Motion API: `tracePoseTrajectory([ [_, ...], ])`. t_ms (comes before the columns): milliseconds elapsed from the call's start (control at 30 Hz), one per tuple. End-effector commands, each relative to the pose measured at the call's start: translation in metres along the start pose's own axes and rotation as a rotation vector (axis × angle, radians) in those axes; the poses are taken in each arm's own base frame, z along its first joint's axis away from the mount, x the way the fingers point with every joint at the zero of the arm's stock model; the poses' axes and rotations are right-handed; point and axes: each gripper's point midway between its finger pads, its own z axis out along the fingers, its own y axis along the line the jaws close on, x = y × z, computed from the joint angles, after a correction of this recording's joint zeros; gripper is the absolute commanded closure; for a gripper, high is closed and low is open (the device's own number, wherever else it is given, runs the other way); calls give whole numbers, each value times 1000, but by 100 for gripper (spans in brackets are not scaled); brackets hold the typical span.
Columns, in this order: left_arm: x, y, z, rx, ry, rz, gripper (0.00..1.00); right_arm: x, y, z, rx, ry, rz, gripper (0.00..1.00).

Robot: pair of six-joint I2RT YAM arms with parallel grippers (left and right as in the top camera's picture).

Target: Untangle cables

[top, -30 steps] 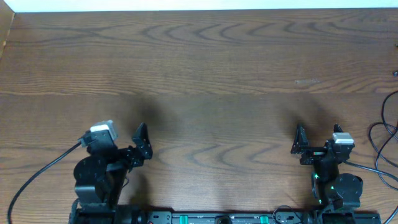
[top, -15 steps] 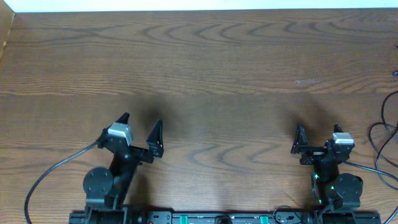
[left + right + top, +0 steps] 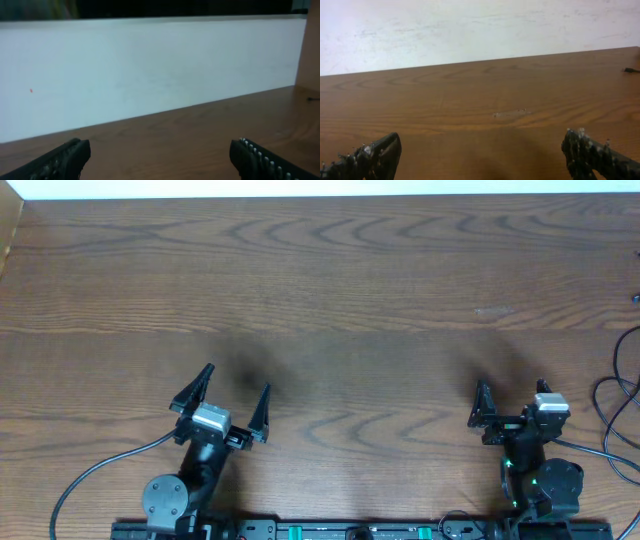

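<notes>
1. Two claws, both spread wide and empty. The left gripper [image 3: 235, 383] sits at the lower left of the overhead frame and the right gripper [image 3: 512, 392] at the lower right. Each wrist view shows its dark, ridged fingers far apart at the bottom corners, with only bare wood between them.
2. The cables [image 3: 616, 363] lie at the far right edge of the overhead frame as thin dark curves that run out of the picture. Most of the bundle is cut off, so I cannot tell how it is knotted. Only dark cords show here.
3. A small plug end [image 3: 630, 70] peeks in at the right edge of the right wrist view, well apart from the fingers.
4. Handling, as I judge it: the cords look light, limp and much thinner than the fingers. They would slide over the wood and sag when lifted, and a hard tug could tighten a knot. A hold on a free run of cord just behind a plug seems safest.
5. The table [image 3: 320, 280] is smooth brown wood with a bold wavy grain, and a plain white wall [image 3: 150, 70] rises behind it.
6. The thicker black arm lead [image 3: 100, 465] at the lower left belongs to the robot and is not part of the job.
</notes>
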Motion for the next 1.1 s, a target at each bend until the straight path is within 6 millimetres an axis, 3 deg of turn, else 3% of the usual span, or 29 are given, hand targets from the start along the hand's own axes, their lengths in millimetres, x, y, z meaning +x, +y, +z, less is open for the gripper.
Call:
tracePoseTrajectory([
  [0, 8, 7, -1, -45, -21, 34, 6, 1, -3, 0, 12, -4, 15, 1],
  [200, 8, 21, -1, -121, -81, 46, 6, 1, -3, 0, 13, -4, 15, 1],
  [433, 26, 24, -1, -135, -28, 38, 6, 1, -3, 0, 12, -4, 15, 1],
  [867, 88, 26, -7, -146, 223, -14, 6, 1, -3, 0, 12, -4, 15, 1],
  [1067, 101, 26, -10, -148, 275, -24, 6, 1, -3, 0, 12, -4, 15, 1],
])
